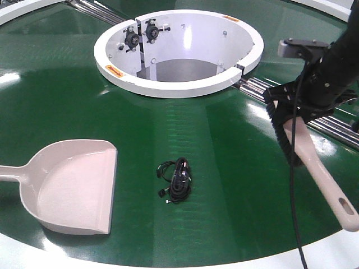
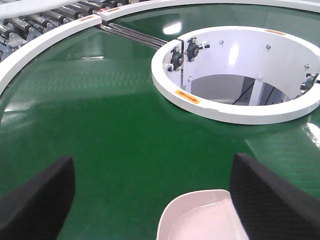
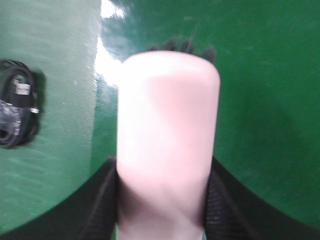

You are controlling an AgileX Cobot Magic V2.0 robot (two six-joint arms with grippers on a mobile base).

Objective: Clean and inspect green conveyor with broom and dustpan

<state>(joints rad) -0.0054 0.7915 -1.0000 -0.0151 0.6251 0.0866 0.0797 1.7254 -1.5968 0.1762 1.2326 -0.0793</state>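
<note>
Green conveyor (image 1: 235,196): glossy belt serving as the worktop. Everything lies on its near arc, in front of the white centre hub (image 1: 179,84).
Cable bundle (image 1: 176,180): black coil lying loose on the belt between the two tools, seemingly the litter to be swept.
Broom (image 1: 322,179): at the belt's right side, bristles turned down toward the belt and handle slanting back to the outer rim, a sweeping posture. Whether the bristles touch is unclear.
Right end effector (image 3: 162,200): clenched on the broom's back just behind the bristles, likely for firm control of the head.
Dustpan (image 1: 73,185): flat on the belt at left, open lip facing the coil, placed to receive a sweep from the broom's side.
Left end effector (image 2: 155,200): fingers spread wide, grasping nothing, held high and back from the pan, probably waiting to steady it.
</note>
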